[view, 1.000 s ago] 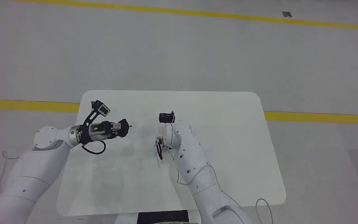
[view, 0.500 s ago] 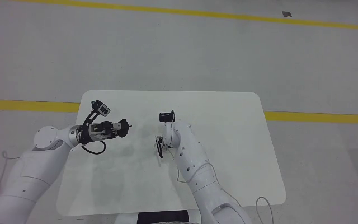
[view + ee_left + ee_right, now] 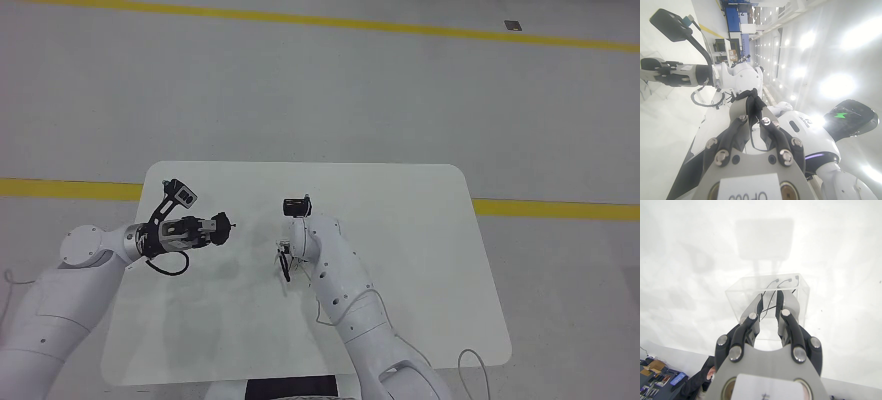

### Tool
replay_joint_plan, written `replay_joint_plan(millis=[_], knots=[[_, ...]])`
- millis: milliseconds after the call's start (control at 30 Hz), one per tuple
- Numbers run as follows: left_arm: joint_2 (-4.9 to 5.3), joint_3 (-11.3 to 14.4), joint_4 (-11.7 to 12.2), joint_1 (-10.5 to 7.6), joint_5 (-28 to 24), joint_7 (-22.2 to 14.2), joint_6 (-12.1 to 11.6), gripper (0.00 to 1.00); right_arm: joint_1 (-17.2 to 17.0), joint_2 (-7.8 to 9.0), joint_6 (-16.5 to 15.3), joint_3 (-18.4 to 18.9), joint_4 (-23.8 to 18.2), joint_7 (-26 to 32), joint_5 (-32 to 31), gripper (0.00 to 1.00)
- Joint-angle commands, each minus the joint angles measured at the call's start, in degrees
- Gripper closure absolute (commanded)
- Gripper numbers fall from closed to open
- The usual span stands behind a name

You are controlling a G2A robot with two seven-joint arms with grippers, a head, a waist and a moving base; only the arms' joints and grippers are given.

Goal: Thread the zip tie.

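Note:
My left gripper (image 3: 752, 94) is shut on a black zip tie (image 3: 752, 139), whose strap loops back between the fingers. In the top view it (image 3: 224, 226) is held above the table's left part, pointing toward the other arm. My right gripper (image 3: 770, 303) points down into a small clear box (image 3: 803, 298) holding several black zip ties (image 3: 784, 281). Its jaws stand open, with one thin tie (image 3: 769, 308) crossing the gap between them. In the left wrist view the right gripper (image 3: 646, 73) hangs over the box (image 3: 658, 91).
The white table (image 3: 420, 250) has rounded corners, and the left arm is over its left half, while the right arm reaches across its right half to near the middle. Its right end and front are bare. A yellow line (image 3: 560, 208) runs across the grey floor behind the table.

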Motion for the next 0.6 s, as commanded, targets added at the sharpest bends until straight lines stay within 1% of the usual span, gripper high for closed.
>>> replay_joint_plan(millis=[0, 267, 567], knots=[[0.0, 0.0, 0.0, 0.0, 0.0, 0.0, 0.0, 1.0, 0.1, 0.13, 0.0, -0.2, 0.0, 0.1, 0.0, 0.82], [0.0, 0.0, 0.0, 0.0, 0.0, 0.0, 0.0, 1.0, 0.4, 0.41, 0.0, -0.9, 0.5, 0.7, 0.0, 0.82], [0.0, 0.0, 0.0, 0.0, 0.0, 0.0, 0.0, 1.0, 1.2, 0.49, 0.0, -1.4, 2.0, 0.6, 0.0, 0.83]])
